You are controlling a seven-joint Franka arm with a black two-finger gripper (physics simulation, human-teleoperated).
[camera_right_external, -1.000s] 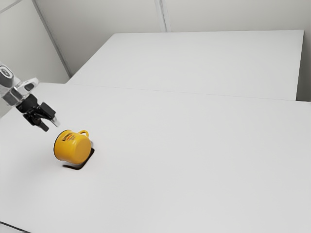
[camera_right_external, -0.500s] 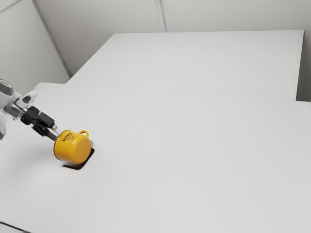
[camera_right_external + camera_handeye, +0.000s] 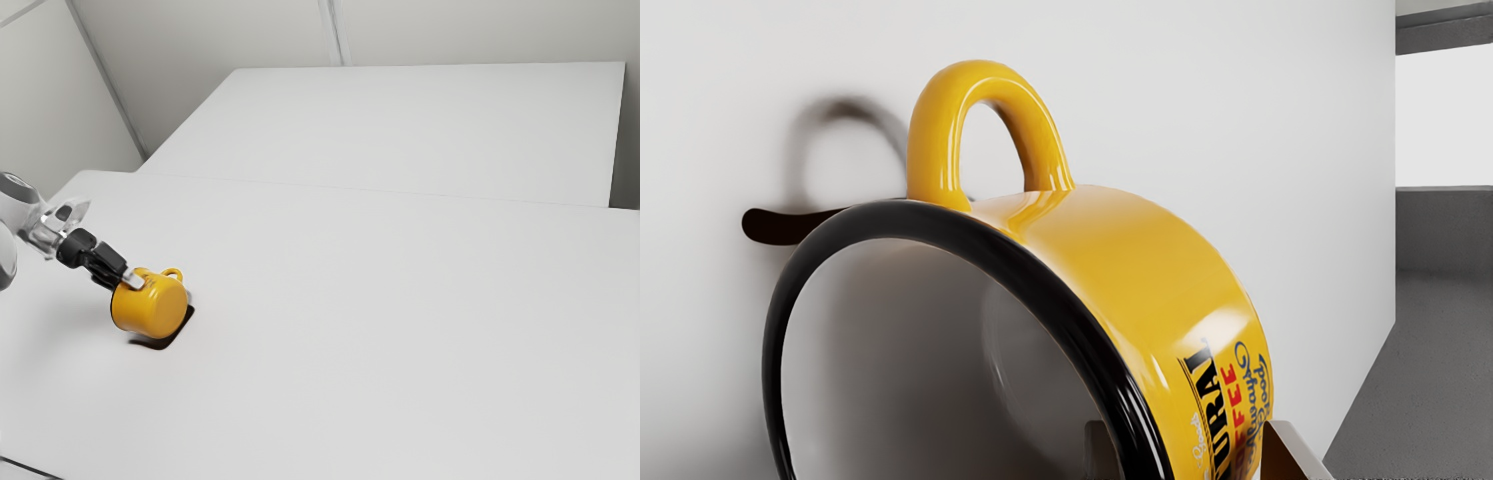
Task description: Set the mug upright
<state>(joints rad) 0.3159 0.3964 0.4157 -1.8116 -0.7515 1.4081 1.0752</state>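
Observation:
The gripper [image 3: 128, 283] is at the mug's open end in the exterior view, its light fingertip against the upper outer side. The yellow mug [image 3: 155, 308] lies on its side, mouth toward the arm, handle raised. In the wrist view the gripper [image 3: 1196, 450] stands open astride the wall of the mug [image 3: 1146, 267]: one fingertip is inside the mouth, the other outside beside the printed lettering. The black rim [image 3: 1066, 300] passes between them. The lower part of the mug is cut off there.
The mug rests on a broad white table [image 3: 380, 330], with a dark shadow beneath it. A second white surface [image 3: 420, 130] adjoins the table's far edge. A dark cable-like line [image 3: 30, 468] crosses the exterior view's lower left corner.
My hand has moved down and toward the exterior view's right, from above the mug to its open end, and has turned. The mug has not moved.

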